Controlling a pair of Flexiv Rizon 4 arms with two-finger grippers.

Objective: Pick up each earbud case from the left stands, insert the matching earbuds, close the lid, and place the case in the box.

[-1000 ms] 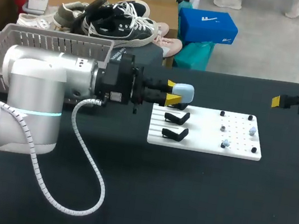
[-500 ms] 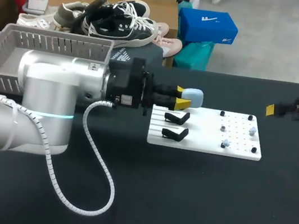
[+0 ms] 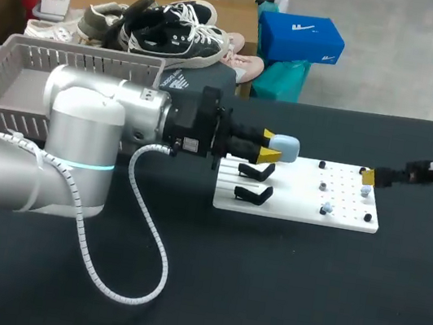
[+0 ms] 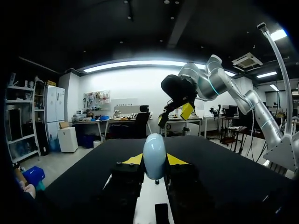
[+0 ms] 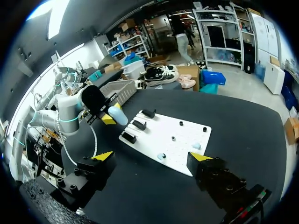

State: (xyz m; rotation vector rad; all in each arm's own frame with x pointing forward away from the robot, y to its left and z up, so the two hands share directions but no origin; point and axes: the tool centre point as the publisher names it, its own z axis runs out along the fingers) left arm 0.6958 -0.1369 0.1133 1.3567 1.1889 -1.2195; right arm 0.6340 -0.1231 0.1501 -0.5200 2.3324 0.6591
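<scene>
Currently pale-blue, rounded earbud case (image 3: 285, 148) in left tool (image 3: 270, 145).

light: bright, overhead | shadows: faint on white board (image 3: 298, 190) | table (image 3: 260, 301): dark, matte

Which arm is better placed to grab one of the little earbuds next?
Right, I'd judge: the right gripper is open near the earbuds on the white board, while the left gripper is shut on the blue case.

Black table (image 3: 284, 305); plain matte top; far edge straight across head view.
</scene>
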